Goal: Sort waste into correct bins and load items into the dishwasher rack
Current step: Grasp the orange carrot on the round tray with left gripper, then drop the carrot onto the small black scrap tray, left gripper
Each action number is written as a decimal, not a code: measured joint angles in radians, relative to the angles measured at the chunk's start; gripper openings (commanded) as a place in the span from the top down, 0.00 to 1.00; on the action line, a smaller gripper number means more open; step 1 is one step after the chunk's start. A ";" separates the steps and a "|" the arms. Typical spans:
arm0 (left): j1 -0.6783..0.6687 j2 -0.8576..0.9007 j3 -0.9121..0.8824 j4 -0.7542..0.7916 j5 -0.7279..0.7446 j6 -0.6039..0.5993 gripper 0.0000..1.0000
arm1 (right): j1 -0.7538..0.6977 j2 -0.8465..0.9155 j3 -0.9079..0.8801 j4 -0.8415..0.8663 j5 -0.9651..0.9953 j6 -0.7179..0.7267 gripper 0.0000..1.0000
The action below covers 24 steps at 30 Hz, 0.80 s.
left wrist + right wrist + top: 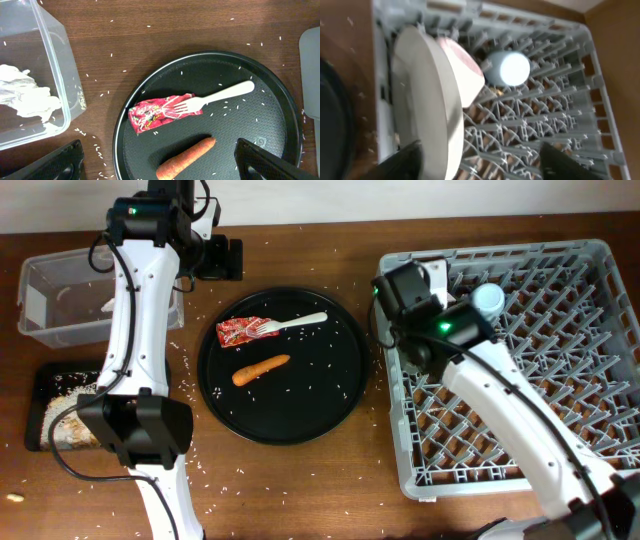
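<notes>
Your left claw hangs above the far left edge of the round tray with its jaws spread wide and nothing between them. On that tray the wrapper lies flat, and the fork rests with its tines on the wrapper's right end and its handle pointing away up to the right. The carrot lies just below them, apart from both. Rice is scattered across the tray and over the table around it. To the left, the tub holds the napkin. Below the tub in the overhead view, the flat tray carries a heap of rice and brownish scraps.

Your right claw sits over the rack at its left end, with its jaws also wide apart and gripping nothing. The plate stands on edge among the pegs, its rim just beside the left finger; you cannot tell from these views whether they touch. The bowl leans against the plate's far face, and the cup sits just beyond the bowl, mouth down.
</notes>
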 measured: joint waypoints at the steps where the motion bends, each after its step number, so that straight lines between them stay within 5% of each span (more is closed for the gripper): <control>1: 0.000 0.000 0.000 -0.006 0.000 0.000 0.05 | -0.002 -0.012 0.045 0.001 -0.006 0.005 0.07; 12: -0.072 0.000 -0.037 -0.254 0.005 0.101 0.05 | -0.113 -0.092 0.242 0.016 -0.278 0.004 0.04; 14: -0.110 0.000 -0.103 -0.235 0.004 0.135 0.06 | -0.113 -0.078 0.242 0.014 -0.300 0.000 0.04; 15: -0.130 0.000 -0.155 -0.214 0.005 0.158 0.15 | -0.113 -0.074 0.242 0.014 -0.309 -0.004 0.03; 24: -0.178 0.011 -0.521 0.048 -0.057 0.185 0.15 | -0.113 -0.072 0.242 -0.021 -0.318 -0.016 0.03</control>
